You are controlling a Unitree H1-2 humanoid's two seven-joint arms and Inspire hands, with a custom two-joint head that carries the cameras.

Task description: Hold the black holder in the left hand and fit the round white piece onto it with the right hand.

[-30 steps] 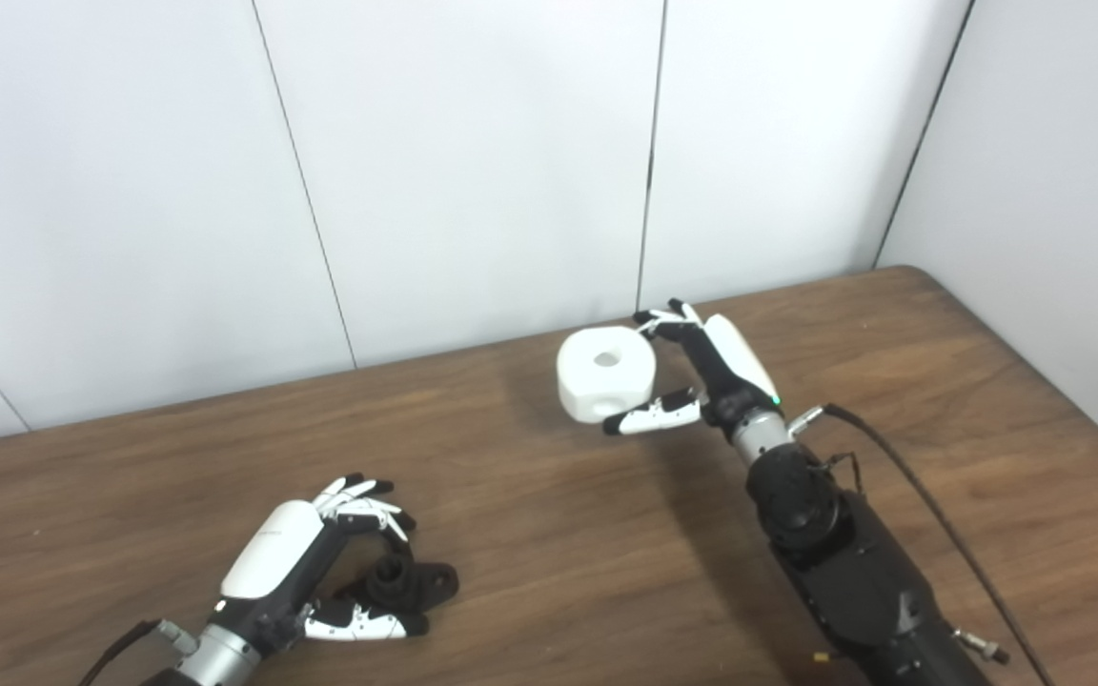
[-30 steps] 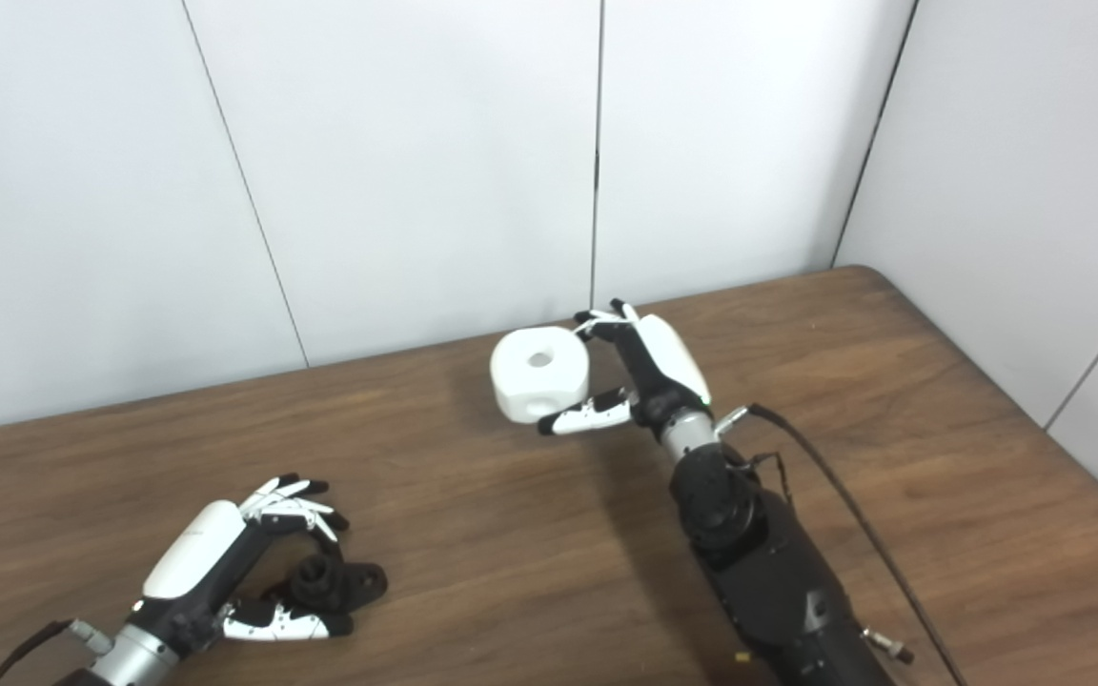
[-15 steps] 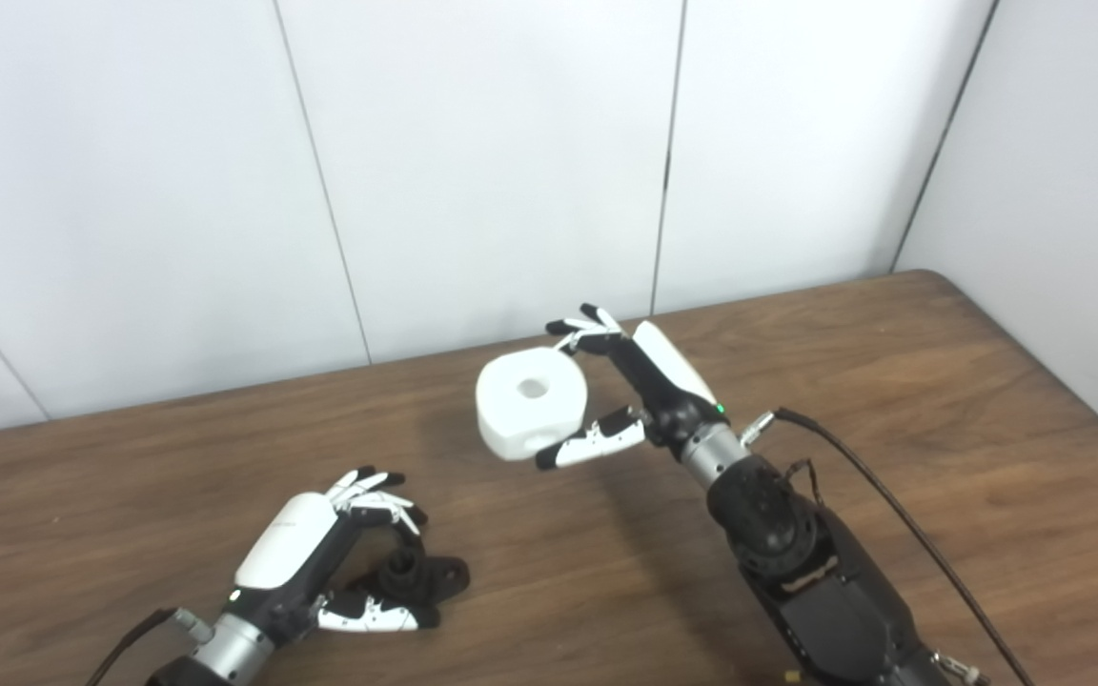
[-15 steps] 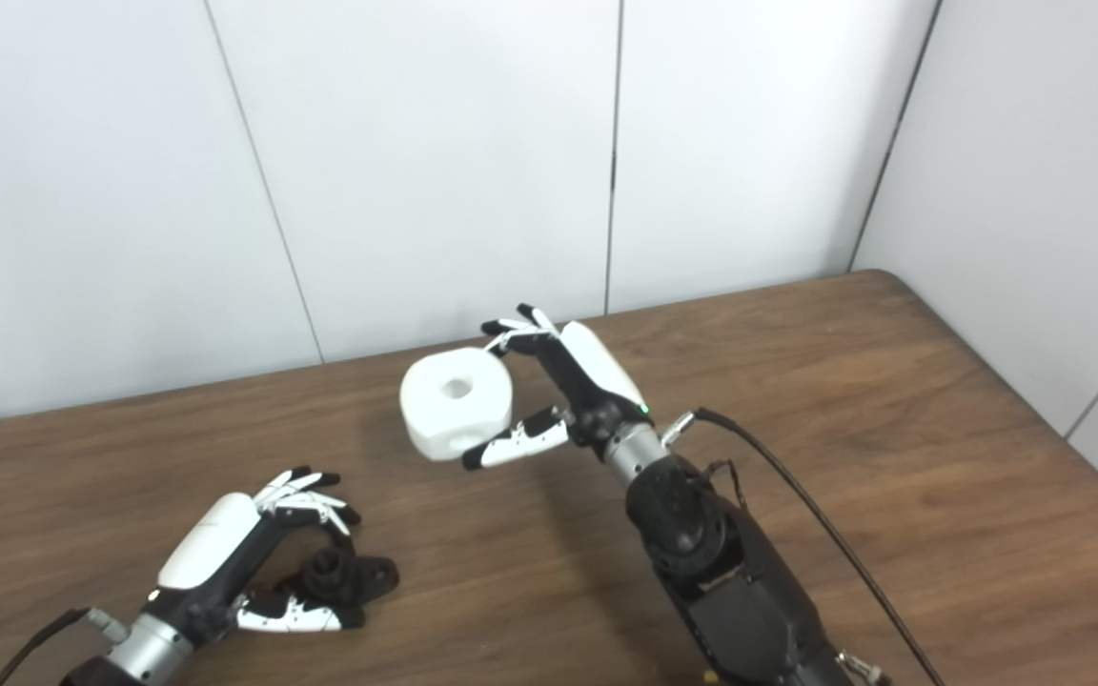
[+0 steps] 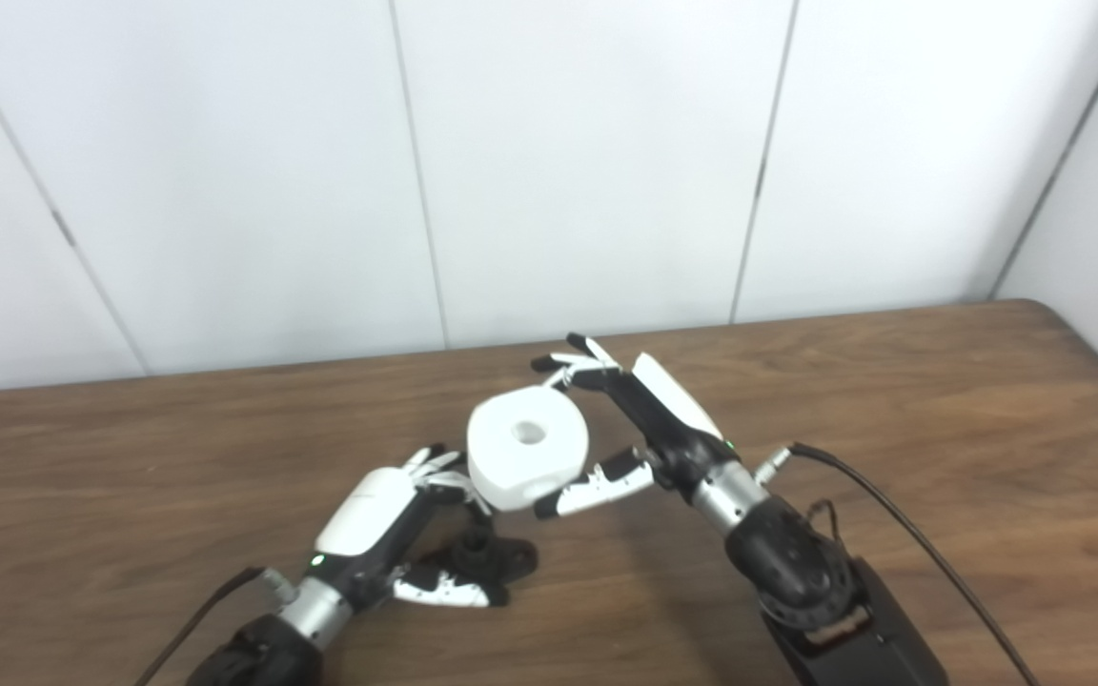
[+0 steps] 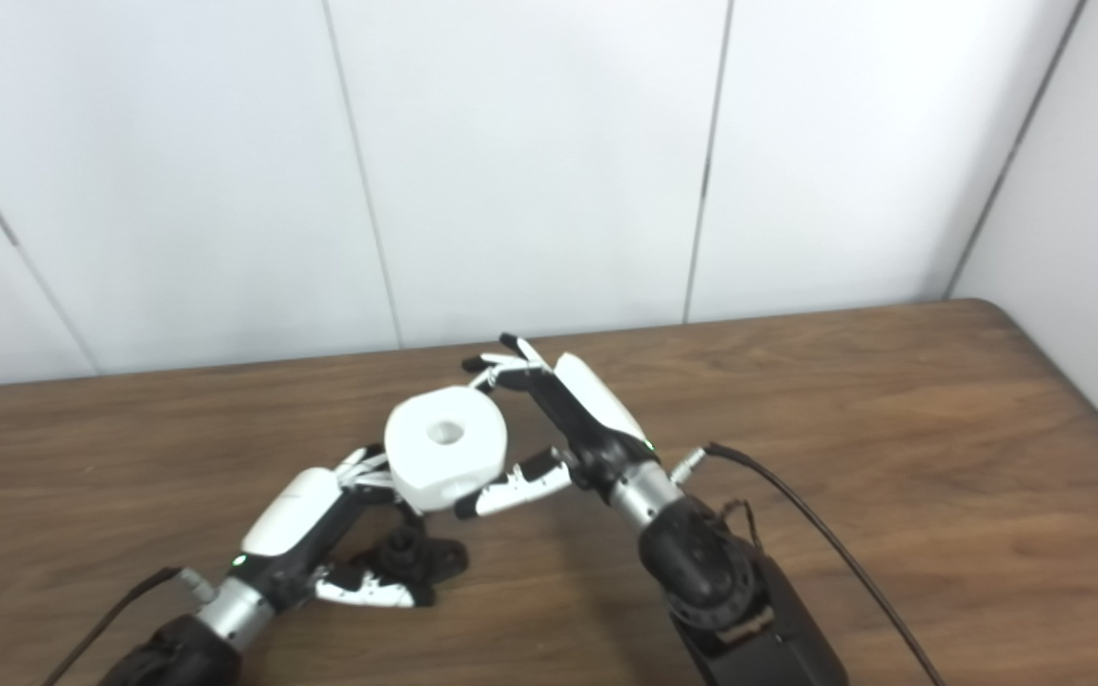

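The black holder (image 5: 499,562) lies on the wooden table (image 5: 940,400), its short post pointing up. My left hand (image 5: 376,503) is cupped around it, thumb along the base and fingers curled over the post. The round white piece (image 5: 528,457), with a hole in its top face, hangs in the air in my right hand (image 5: 649,424), pinched between the fingers behind it and the thumb below. It sits just above and behind the left hand's fingertips, a little right of the post in the picture. In the right eye view the white piece (image 6: 444,455) partly covers those fingers.
A black cable (image 5: 892,514) runs from the right wrist across the table toward the lower right. White wall panels stand close behind the table's far edge. The table's right corner is near the side wall.
The camera has turned left, shifting the picture right. My right hand has carried the white piece left and down until it is over the left hand. The left hand keeps its pose at the holder.
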